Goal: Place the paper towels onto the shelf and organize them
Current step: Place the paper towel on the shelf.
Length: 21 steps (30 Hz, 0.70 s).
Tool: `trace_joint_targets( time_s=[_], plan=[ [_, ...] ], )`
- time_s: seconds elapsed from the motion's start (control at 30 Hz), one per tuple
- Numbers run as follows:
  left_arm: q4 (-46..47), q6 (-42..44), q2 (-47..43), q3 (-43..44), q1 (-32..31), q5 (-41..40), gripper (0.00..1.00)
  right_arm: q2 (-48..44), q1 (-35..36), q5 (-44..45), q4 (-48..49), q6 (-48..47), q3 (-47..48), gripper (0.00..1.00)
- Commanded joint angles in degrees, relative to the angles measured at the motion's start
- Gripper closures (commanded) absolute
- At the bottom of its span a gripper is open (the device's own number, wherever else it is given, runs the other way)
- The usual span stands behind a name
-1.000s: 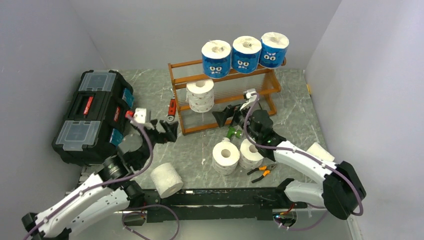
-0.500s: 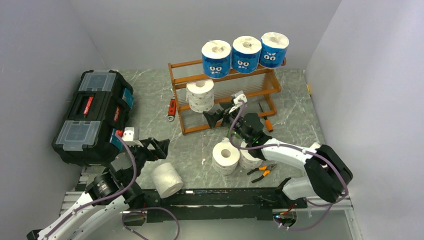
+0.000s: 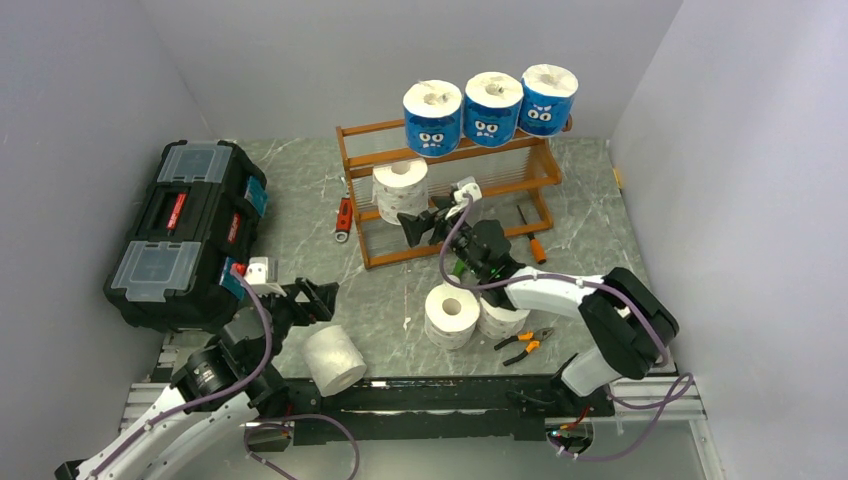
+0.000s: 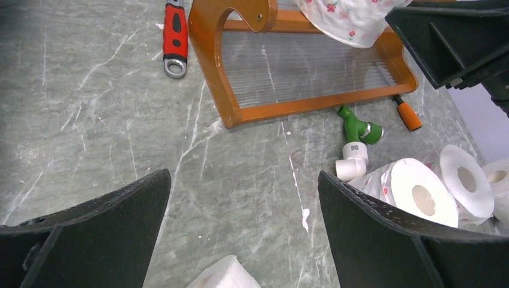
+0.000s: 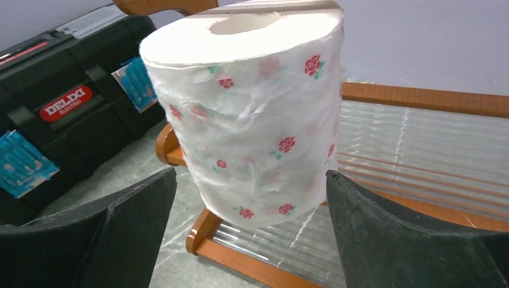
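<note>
The orange shelf (image 3: 520, 181) holds three blue paper towels on its top tier (image 3: 432, 117) (image 3: 493, 109) (image 3: 548, 99). A white flowered roll (image 3: 401, 190) (image 5: 258, 114) stands on the middle tier. My right gripper (image 3: 424, 228) (image 5: 250, 175) is open, both fingers still in front of that roll, not pressing it. Two white rolls (image 3: 451, 315) (image 3: 500, 312) stand on the table under the right arm. Another white roll (image 3: 333, 360) (image 4: 225, 277) lies near the front edge. Just behind it, my left gripper (image 3: 315, 300) (image 4: 244, 176) is open and empty.
A black toolbox (image 3: 185, 235) fills the left side. A red wrench (image 3: 343, 218) lies left of the shelf. A green-and-white tool (image 4: 357, 141) and an orange-handled screwdriver (image 3: 533, 243) lie in front of the shelf, and pliers (image 3: 522, 345) lie near the right arm. Grey walls close three sides.
My right gripper has slid left along the shelf front to the white roll on the middle tier. The left gripper drew back toward the front edge, then stayed still.
</note>
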Motion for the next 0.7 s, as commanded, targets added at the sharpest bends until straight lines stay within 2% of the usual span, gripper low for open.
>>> trace_joint_targets(
  time_s=[0.0, 0.67],
  plan=[
    [-0.1, -0.9, -0.7, -0.6, -0.1, -0.1, 0.01, 2.4, 0.1, 1.9, 4.0, -1.8, 3.9, 0.03],
    [-1.4, -2.2, -0.7, -0.9, -0.1, -0.1, 0.01, 13.1, 0.1, 2.1, 5.3, -2.5, 11.7, 0.06]
  ],
)
